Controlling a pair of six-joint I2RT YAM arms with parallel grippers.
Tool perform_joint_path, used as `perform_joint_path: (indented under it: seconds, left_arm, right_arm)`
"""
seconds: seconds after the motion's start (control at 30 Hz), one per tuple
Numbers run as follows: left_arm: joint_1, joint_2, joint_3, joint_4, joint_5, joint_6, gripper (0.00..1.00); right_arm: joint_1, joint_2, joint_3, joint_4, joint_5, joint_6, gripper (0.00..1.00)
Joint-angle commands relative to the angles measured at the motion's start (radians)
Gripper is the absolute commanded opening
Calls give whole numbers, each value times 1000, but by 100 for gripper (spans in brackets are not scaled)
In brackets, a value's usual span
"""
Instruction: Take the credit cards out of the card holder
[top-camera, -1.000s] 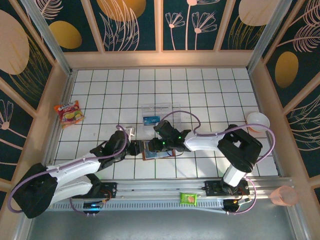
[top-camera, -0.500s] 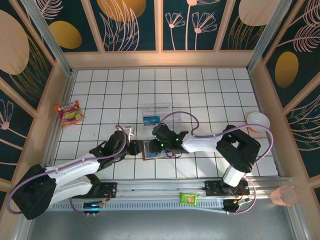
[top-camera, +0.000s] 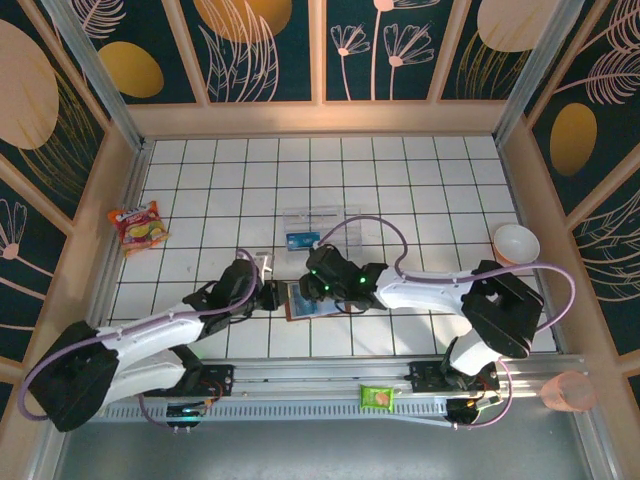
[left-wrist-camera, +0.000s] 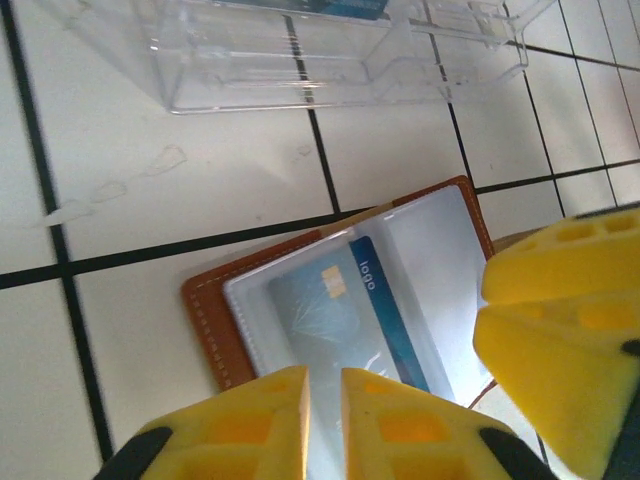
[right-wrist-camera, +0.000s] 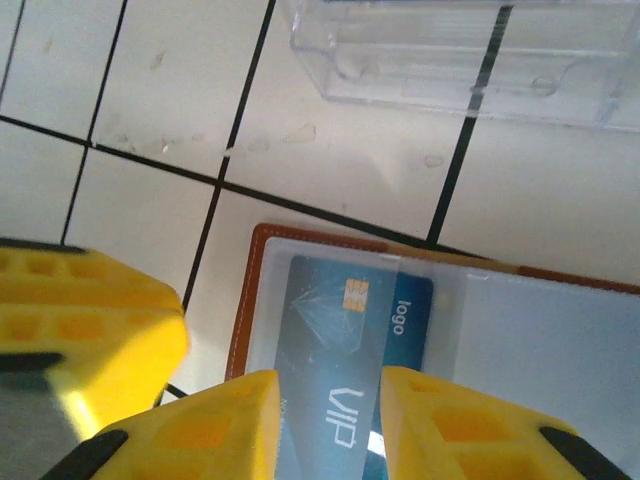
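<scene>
The brown card holder (top-camera: 300, 306) lies open on the tiles between my two grippers. A blue credit card (left-wrist-camera: 330, 320) with a gold chip sits in its clear sleeve, marked VIP and logo (right-wrist-camera: 340, 340). My left gripper (left-wrist-camera: 325, 420) is at the holder's near edge (left-wrist-camera: 210, 320), jaws almost together and closing above that edge. My right gripper (right-wrist-camera: 328, 425) hangs over the holder (right-wrist-camera: 243, 300), with its fingers apart on either side of the card. Whether they touch the card is unclear. In the top view the left gripper (top-camera: 268, 296) and the right gripper (top-camera: 318, 285) flank the holder.
A clear plastic box (top-camera: 318, 222) holding a blue card (top-camera: 302, 240) stands just behind the holder. A snack packet (top-camera: 140, 225) lies far left and a white bowl (top-camera: 517, 243) far right. A green packet (top-camera: 378, 397) rests on the front rail, and a pink cup (top-camera: 570, 390) stands at the right.
My left gripper has stayed at the holder's edge and closed further. The right arm's elbow has swung right, while its gripper stays over the holder.
</scene>
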Motion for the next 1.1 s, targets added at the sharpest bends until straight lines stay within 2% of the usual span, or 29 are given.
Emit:
perform_joint_path:
  seconds: [0.0,0.2,0.37,1.07]
  left_arm:
    - [-37,96,51,71,30,1,12]
    - [-40,165,45,66,-55,13,4]
    - [-41,206,47,52,-66,25,0]
    - [-40,221,-17,66,-52,21,0]
  right_arm:
    - [-49,-16,-47,35,-107,-33,31]
    - [-68,29,-40,60,-197,-48,30]
    - [-93,56,-54,100,-247,-19,30]
    - [-153,128,-117,171,-363,52,28]
